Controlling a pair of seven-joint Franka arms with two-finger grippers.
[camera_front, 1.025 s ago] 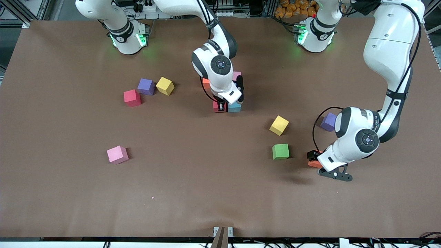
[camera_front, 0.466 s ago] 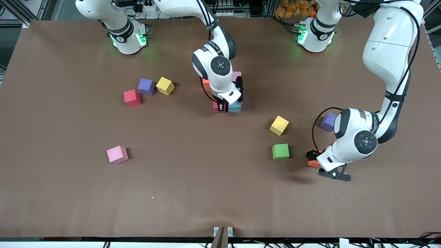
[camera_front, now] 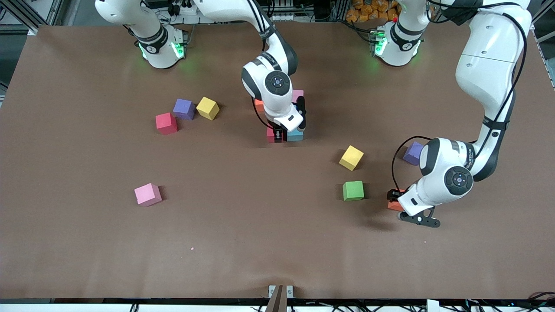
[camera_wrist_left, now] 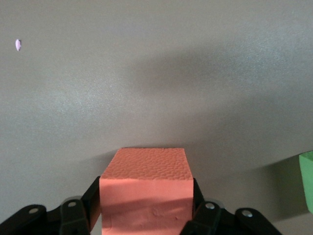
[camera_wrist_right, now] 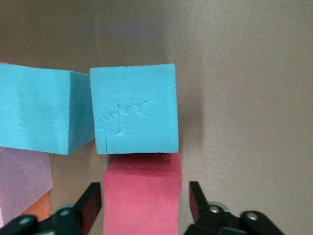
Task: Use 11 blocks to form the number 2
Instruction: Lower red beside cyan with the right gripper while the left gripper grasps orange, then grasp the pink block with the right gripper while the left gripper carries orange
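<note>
We see brown table (camera_front: 243,242); cable clutter along robots' edge. Left gripper (camera_wrist_left: 145,215) now closing on orange block (camera_wrist_left: 145,196), earlier loose around it (green block (camera_front: 353,190) beside). Right gripper (camera_wrist_right: 142,205), shut before, now parted around red block (camera_wrist_right: 143,196) touching light blue block (camera_wrist_right: 134,110).

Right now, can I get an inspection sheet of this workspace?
Surface: brown table, one pink speck.
Job's things: block cluster under the right arm; loose pink block, green block, yellow blocks, loose red block.
Clutter: purple cubes.
Tools: left tool closing on orange block; right tool open around cluster's red block.
Cables: black loop at left wrist.
Surroundings: wiring by the bases.
</note>
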